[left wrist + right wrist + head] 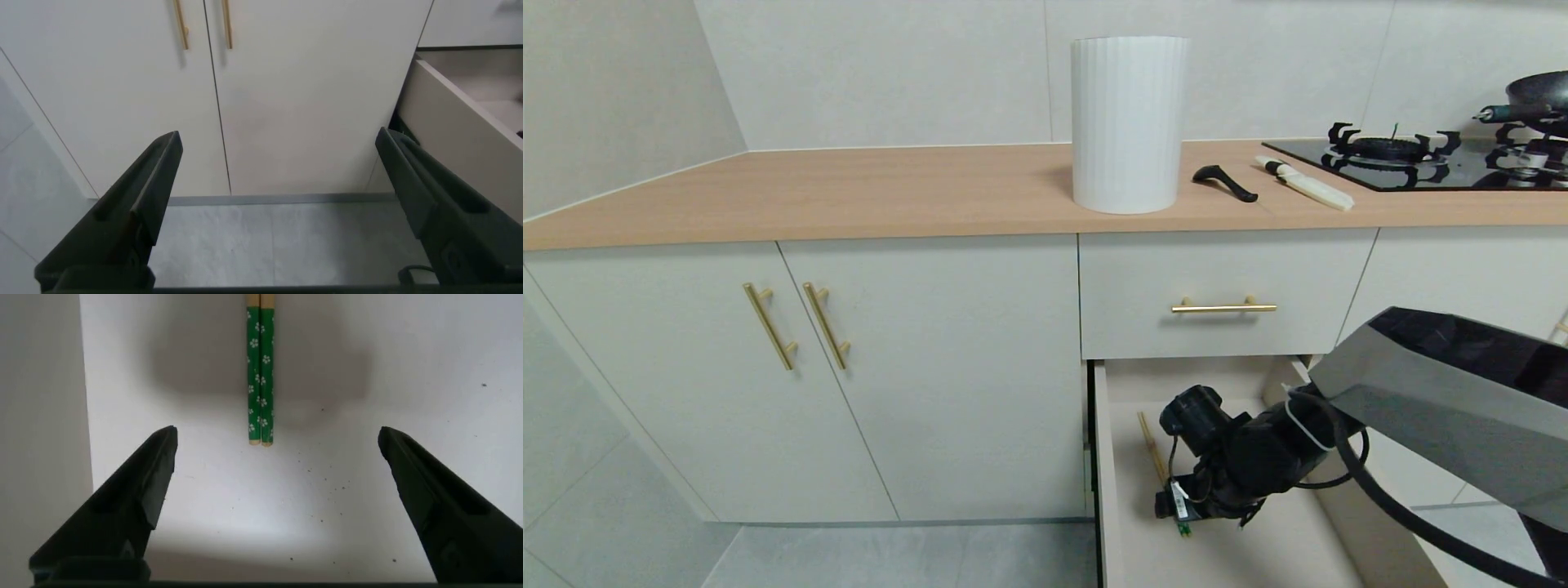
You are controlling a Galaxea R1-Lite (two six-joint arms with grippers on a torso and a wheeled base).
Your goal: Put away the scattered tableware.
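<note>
A pair of wooden chopsticks [260, 367] with green flowered ends lies on the floor of the open lower drawer [1123, 523]; in the head view the chopsticks [1152, 453] run along the drawer's left side. My right gripper [276, 439] hangs open just above their green ends, touching nothing; the right gripper [1178, 514] sits inside the drawer. On the counter, a black scoop [1225, 182] and a cream-handled utensil [1305, 183] lie right of a tall white ribbed container [1127, 122]. My left gripper [278, 139] is open and empty, low in front of the cabinet doors.
The wooden countertop [849, 192] runs along the wall. A gas hob [1421, 155] with a dark pan [1535, 90] is at the right. The upper drawer [1225, 286] with a gold handle is closed, as are the two cabinet doors [849, 367]. Grey floor lies below.
</note>
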